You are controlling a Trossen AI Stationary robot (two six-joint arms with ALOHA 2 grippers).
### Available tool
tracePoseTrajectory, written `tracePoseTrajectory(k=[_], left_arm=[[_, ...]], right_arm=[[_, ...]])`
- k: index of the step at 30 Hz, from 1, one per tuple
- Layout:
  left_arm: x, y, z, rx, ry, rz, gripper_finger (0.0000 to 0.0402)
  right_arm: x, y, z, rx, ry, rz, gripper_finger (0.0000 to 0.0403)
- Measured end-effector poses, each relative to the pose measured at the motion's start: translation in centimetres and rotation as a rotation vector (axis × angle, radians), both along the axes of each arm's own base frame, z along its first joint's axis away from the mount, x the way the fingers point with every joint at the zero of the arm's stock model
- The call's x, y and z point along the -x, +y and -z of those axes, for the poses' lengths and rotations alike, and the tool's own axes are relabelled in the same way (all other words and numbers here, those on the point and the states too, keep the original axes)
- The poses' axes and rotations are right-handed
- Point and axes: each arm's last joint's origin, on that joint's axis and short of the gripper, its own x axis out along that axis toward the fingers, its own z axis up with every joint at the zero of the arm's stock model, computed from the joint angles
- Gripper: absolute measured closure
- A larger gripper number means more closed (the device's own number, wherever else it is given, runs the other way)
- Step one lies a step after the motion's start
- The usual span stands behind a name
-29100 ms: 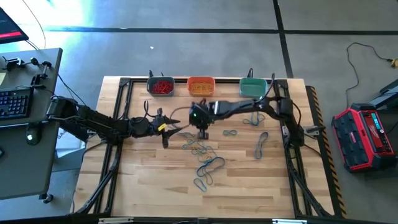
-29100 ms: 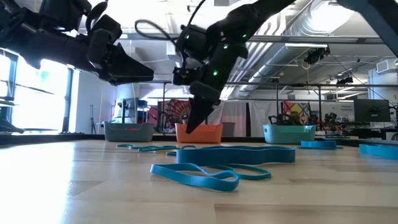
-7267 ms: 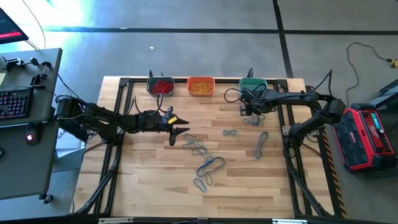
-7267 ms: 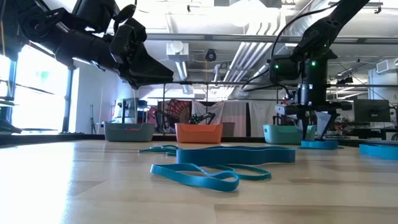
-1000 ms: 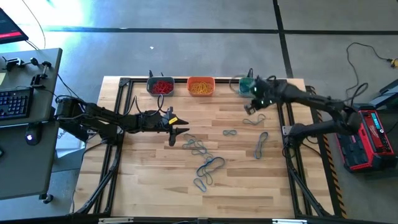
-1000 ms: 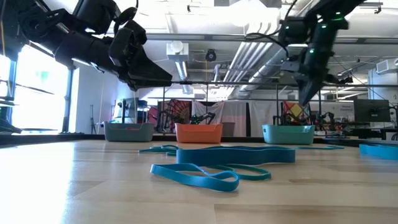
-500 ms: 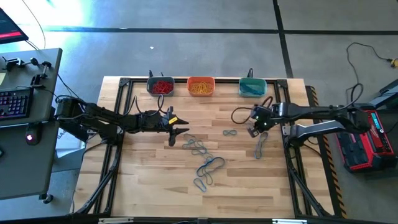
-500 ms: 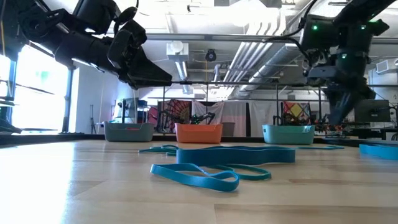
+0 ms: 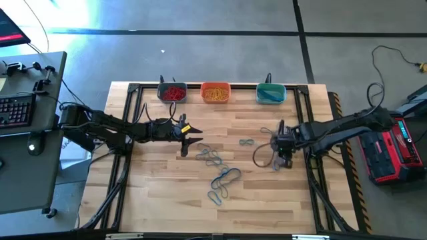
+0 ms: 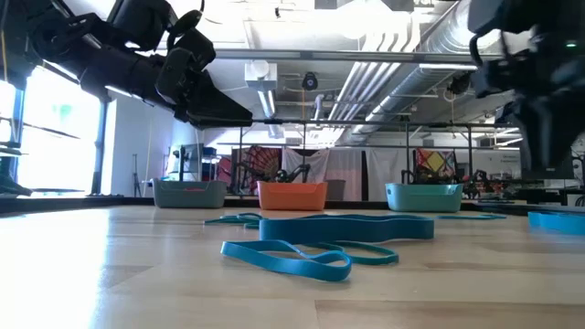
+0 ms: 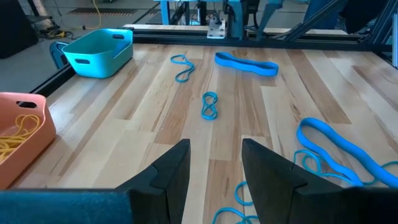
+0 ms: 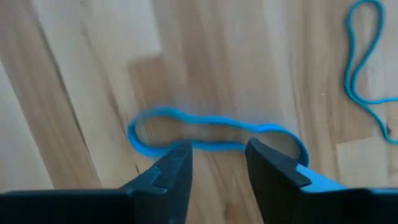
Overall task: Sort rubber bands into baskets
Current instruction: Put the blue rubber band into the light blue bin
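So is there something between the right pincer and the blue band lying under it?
Nothing visible. The right pincer hangs open directly above the wide blue band on bare wood, with no other band or object between them.

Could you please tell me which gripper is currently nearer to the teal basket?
Right. The right gripper hovers in front of the teal basket; the left gripper is farther, near the table's middle.

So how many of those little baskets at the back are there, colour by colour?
Grey basket: 1
Orange basket: 1
Teal basket: 1
Total: 3
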Motion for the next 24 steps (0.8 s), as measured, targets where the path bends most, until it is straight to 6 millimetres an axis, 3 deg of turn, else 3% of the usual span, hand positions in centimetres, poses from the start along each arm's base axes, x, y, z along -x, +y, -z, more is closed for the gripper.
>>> tracePoseTrajectory(k=[4,19,24], left_arm=[[0.0,0.0,0.1,0.001,0.008,0.000,0.0264],[0.1,0.0,0.2,0.016,0.023,-0.013,0.0264],[0.1,0.0,0.2,0.014,0.025,-0.013,0.0264]], right_arm=[[0.1,1.0,0.4,0.034,0.041,-0.124,0.0247],[-1.9,3.3,4.5,0.188,0.271,-0.292,0.0244],[-3.3,4.5,4.7,0.224,0.243,-0.356,0.0244]])
